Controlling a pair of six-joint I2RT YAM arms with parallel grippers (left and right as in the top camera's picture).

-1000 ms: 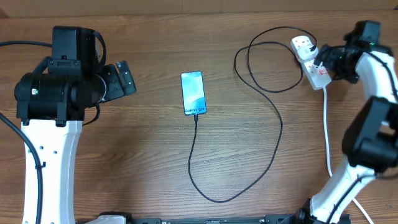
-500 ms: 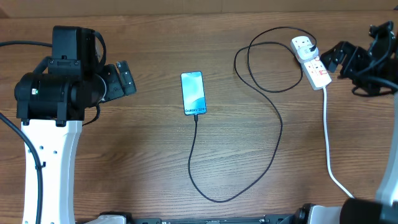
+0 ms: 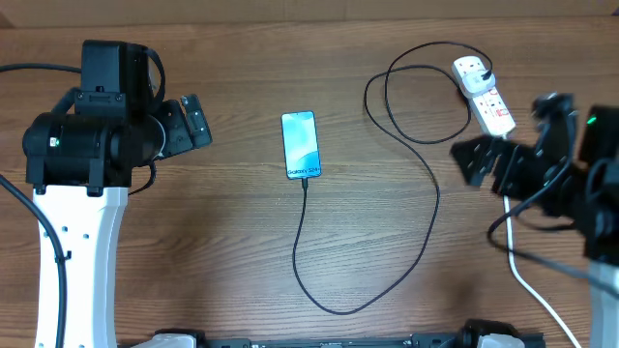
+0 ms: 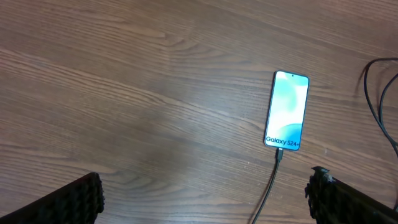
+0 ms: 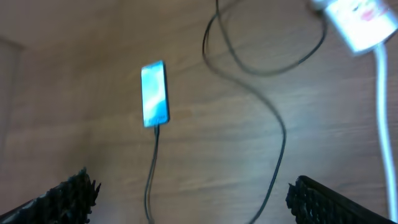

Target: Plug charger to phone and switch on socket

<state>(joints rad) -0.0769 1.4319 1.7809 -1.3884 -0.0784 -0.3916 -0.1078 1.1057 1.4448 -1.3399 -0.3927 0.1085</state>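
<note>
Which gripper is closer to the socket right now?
Right. The right gripper hangs open just on the robot's side of the socket, not touching it. The left gripper, also open, is far off, beyond the phone.

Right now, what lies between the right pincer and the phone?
Only the charger cable crosses bare table between the right pincer and the phone, seen overhead.

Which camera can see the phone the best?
The left wrist view. There the phone looks big and sharp, and you can read Galaxy S24 on its screen. The overhead view shows the phone whole but small. The right wrist view shows the phone too, but blurry.
</note>
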